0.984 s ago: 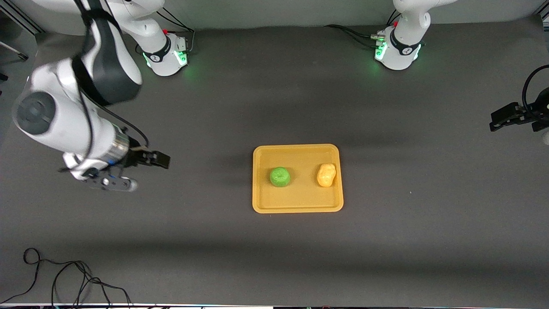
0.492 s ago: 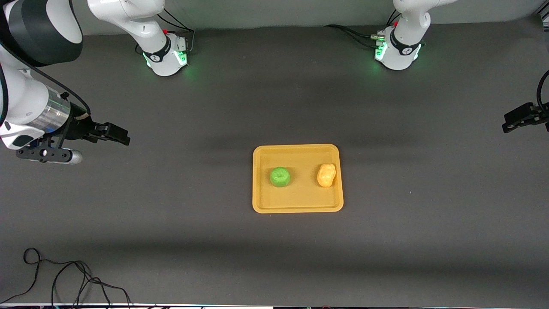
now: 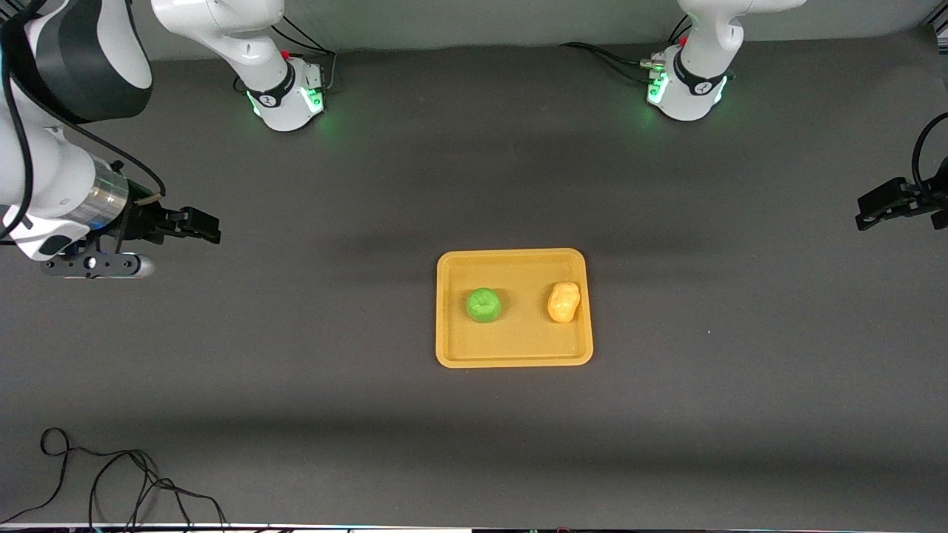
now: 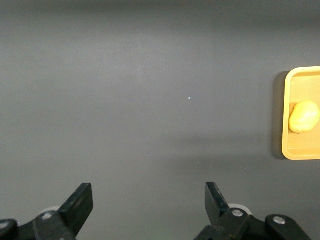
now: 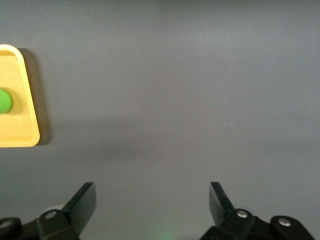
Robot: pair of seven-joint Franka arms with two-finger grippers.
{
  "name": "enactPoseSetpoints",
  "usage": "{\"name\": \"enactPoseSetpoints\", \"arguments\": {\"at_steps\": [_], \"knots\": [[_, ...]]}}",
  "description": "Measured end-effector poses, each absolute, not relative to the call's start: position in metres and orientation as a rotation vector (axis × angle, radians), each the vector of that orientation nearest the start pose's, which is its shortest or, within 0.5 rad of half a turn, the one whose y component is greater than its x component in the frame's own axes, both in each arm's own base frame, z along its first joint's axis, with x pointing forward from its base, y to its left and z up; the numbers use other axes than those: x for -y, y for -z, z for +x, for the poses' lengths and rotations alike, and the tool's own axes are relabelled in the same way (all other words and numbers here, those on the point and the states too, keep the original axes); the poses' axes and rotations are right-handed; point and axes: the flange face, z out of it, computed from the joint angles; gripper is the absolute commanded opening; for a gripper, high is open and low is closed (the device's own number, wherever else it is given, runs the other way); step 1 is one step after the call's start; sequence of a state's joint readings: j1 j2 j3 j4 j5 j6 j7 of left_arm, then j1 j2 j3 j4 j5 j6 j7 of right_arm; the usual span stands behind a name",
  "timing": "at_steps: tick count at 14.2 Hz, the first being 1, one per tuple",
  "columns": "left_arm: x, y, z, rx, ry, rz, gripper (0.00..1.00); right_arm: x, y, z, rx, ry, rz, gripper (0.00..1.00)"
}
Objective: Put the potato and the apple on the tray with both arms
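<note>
The orange-yellow tray (image 3: 514, 349) lies at the table's middle. The green apple (image 3: 483, 305) sits on it toward the right arm's end, and the yellow-orange potato (image 3: 563, 302) sits on it toward the left arm's end. My right gripper (image 3: 201, 224) is open and empty, up over bare table at the right arm's end. My left gripper (image 3: 876, 204) is open and empty, up over bare table at the left arm's end. The left wrist view shows the potato (image 4: 303, 117) on the tray (image 4: 300, 151). The right wrist view shows the tray (image 5: 20, 137) and part of the apple (image 5: 4, 101).
The two arm bases (image 3: 287, 96) (image 3: 687, 87) glow green along the table's edge farthest from the front camera. A black cable (image 3: 111, 481) loops on the table near the front camera at the right arm's end.
The right arm swung away from the tray toward its end of the table and rose. The left gripper drew toward the table's edge, then came back a little.
</note>
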State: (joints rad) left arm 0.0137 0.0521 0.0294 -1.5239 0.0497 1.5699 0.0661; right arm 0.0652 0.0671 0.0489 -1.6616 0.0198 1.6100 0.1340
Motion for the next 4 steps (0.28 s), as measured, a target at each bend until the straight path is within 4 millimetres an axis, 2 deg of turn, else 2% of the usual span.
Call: {"name": "enactPoseSetpoints", "arguments": {"at_steps": [4], "knots": [[-0.024,-0.617,0.570,0.007,-0.014,-3.096,1.00,-0.049,-0.554,0.565,-0.017,-0.170,-3.122,1.00]]}}
